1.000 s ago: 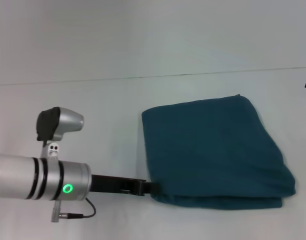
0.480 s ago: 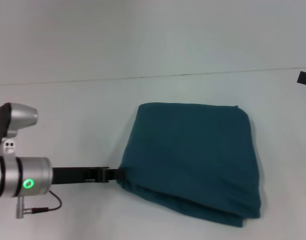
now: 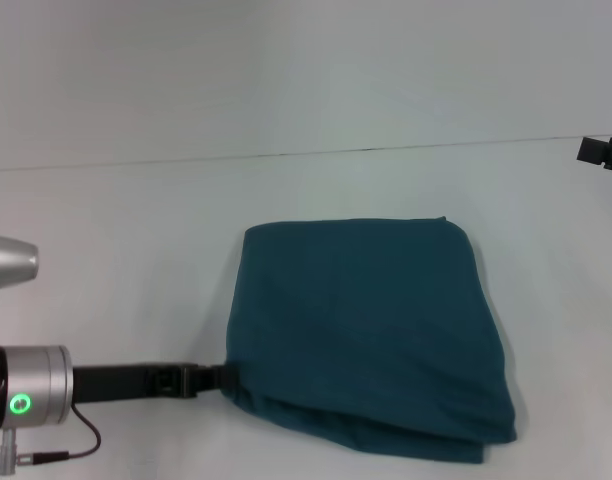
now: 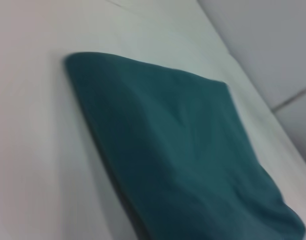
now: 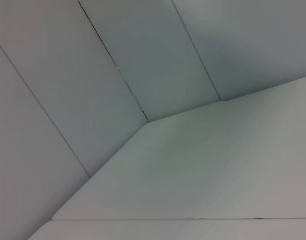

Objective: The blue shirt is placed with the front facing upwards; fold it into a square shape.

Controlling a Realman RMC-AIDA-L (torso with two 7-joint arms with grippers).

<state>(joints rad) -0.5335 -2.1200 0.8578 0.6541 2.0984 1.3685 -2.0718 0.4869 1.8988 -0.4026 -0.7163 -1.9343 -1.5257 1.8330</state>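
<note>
The folded blue shirt (image 3: 371,335) lies on the table (image 3: 136,230) — left claw (image 3: 224,376) at its near-left corner.

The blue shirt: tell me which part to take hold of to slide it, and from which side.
Grip the blue shirt at its near left corner, coming in low from the robot's left, where the left hand meets it. The layered edges stack there, so one pinch likely catches the whole bundle.

You see the left gripper (image 3: 224,377) tips hidden at the blue shirt (image 3: 366,330) near-left corner; right gripper (image 3: 604,152) cut off at far-right edge; lettering not visible.
</note>
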